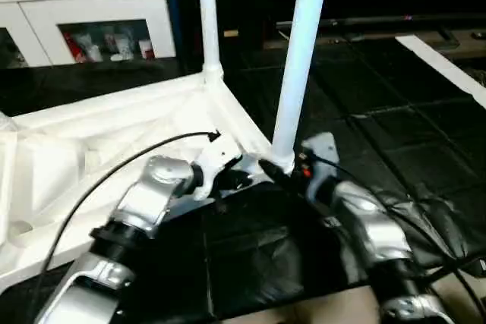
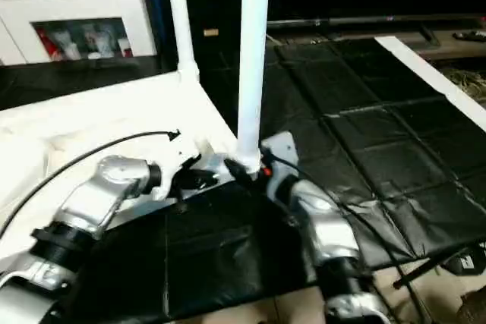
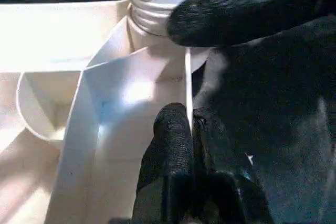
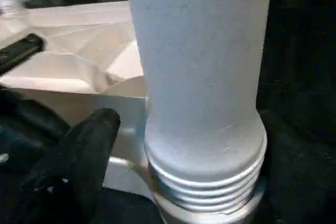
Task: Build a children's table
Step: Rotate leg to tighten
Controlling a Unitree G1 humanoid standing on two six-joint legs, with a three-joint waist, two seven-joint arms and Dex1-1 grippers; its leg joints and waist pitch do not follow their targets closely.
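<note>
Currently: table top [image 1: 91,149] upside down on black mat [image 1: 364,157], two legs upright in corner sockets. Left gripper [image 3: 184,129] pinched on rim by near leg [image 1: 298,58]. Right gripper [image 4: 184,156] spread around leg's threaded base.

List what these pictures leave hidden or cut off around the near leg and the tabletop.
- Near leg: its upper end is cut off by the top edge of the head views.
- Far leg: cut off the same way.
- Near leg's thread: how deep it sits is hidden by the socket in the right wrist view.
- Tabletop: near edge hidden behind the left forearm.
</note>
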